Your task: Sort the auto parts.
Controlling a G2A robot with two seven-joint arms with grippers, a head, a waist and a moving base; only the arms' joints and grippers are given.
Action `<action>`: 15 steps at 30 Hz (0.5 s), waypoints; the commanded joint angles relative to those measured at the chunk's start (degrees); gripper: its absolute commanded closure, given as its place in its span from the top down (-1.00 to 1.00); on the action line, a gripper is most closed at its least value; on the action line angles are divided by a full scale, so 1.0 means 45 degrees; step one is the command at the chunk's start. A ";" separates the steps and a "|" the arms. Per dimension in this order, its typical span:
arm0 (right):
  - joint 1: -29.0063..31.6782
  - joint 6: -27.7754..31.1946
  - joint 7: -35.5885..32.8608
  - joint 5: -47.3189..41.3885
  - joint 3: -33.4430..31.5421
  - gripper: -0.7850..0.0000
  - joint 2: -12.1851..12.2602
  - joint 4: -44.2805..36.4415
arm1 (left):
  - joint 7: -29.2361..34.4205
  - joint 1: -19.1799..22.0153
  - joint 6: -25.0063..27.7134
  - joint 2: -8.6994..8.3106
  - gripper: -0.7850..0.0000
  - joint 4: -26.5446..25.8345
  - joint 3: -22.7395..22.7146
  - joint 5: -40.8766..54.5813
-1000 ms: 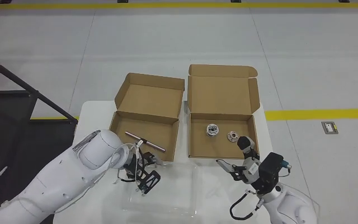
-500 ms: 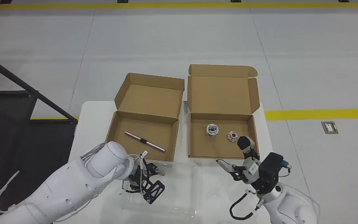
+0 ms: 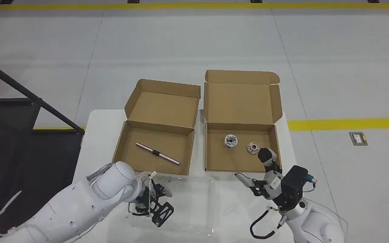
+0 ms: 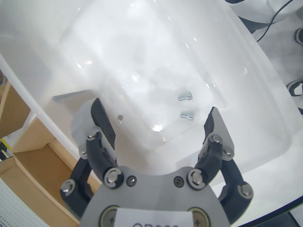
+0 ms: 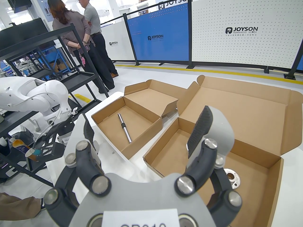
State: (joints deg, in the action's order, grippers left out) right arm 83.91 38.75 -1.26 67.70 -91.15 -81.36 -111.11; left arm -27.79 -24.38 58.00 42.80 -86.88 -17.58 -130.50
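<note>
Pick step: left gripper [image 4: 155, 109] spread wide, empty, hovers inside clear bin [image 3: 194, 212], lower centre of top view, over steel pin [image 4: 185, 95] and second pin [image 4: 187, 115]. Right gripper [image 3: 253, 175] spread, empty, lower right beside right box [image 3: 209, 149]. Next, likely: descend, straddle one pin, close

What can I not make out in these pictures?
Left wrist view: the tiny dark speck in the clear plastic bin, near two short silver pins, is too small to identify.
Right wrist view: a finger of the open right gripper covers most of one round silver part in the brown cardboard box.
Top view: the bin's contents are too small to tell.
</note>
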 commanded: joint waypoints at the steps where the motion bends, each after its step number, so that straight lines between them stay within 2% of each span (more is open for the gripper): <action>1: 0.0001 0.0002 0.0001 0.0000 0.0000 1.00 0.0000 -0.0001 | -0.0034 0.0200 0.0000 -0.0020 0.84 0.0169 0.0297 0.0114; 3: 0.0001 0.0002 0.0001 0.0000 0.0000 1.00 0.0000 -0.0001 | -0.0009 0.0402 0.0000 -0.0023 0.80 0.0269 0.0612 0.0152; 9: 0.0001 0.0002 0.0001 0.0000 0.0000 1.00 0.0000 -0.0001 | 0.0207 0.1064 0.0000 0.0065 0.40 0.0628 0.1668 0.0307; 15: 0.0001 0.0002 0.0001 0.0000 0.0000 1.00 0.0000 -0.0001 | 0.0408 0.0931 0.0000 0.0353 0.29 0.0924 0.1741 -0.0009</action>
State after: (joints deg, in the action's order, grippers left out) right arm 83.91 38.75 -1.26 67.70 -91.15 -81.36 -111.11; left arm -26.03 -20.04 58.00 44.15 -83.03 -9.73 -130.04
